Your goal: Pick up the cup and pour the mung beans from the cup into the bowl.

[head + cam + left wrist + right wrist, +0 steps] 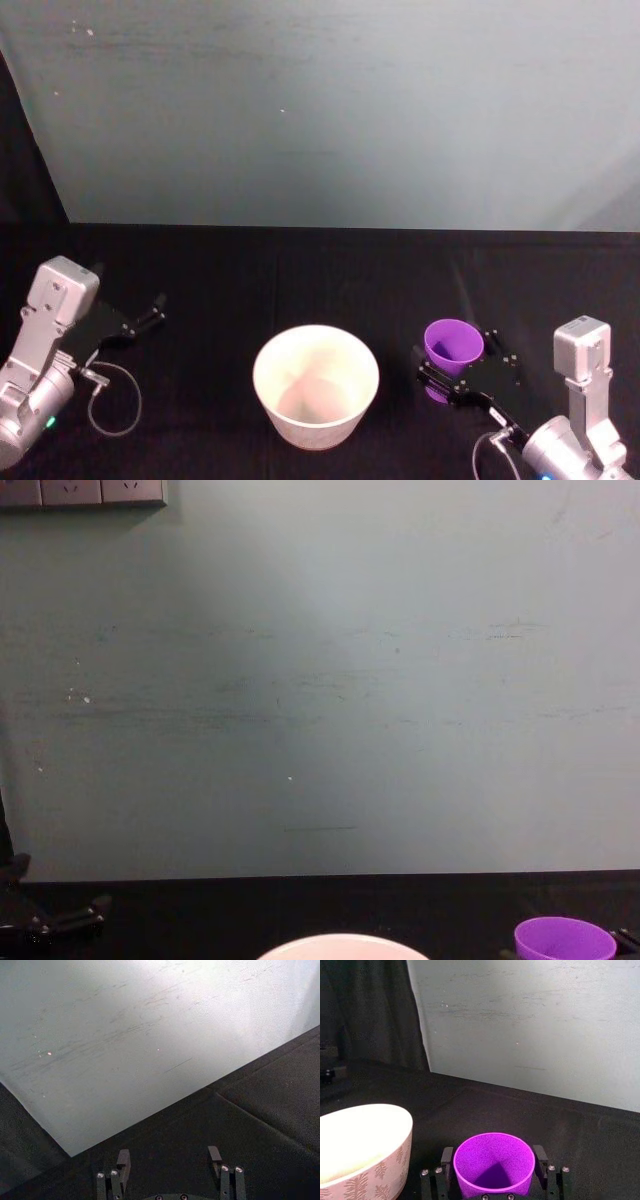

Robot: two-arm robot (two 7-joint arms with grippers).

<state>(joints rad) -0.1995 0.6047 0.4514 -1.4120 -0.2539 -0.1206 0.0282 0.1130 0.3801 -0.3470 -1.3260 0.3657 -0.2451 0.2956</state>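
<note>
Right claw point(493, 1156): open at about the width of the cup, one finger point(447, 1159) on each side, just beside its wall. Firm contact is not evident, and I judge that no grip has been made.

Small bright purple tapered plastic cup point(453, 345): upright between the fingers of this claw, apparently standing on the black-draped worktop point(300, 270). In the right wrist view its inside is plain purple as far down as can be seen, and no mung beans can be made out.

Wide round bowl with a pale rim and leaf-patterned wall point(310, 432): on the worktop to the left of this claw, near the cup but not touching it. Its inside looks bare.

Left claw point(169, 1156): parked beyond the bowl from the right claw, low over the worktop, fingers apart and empty.

Progress: the approach is complete. Closing on the cup, lifting it, carrying it leftward over the bowl and tipping it are not yet done. Nothing has been poured.
</note>
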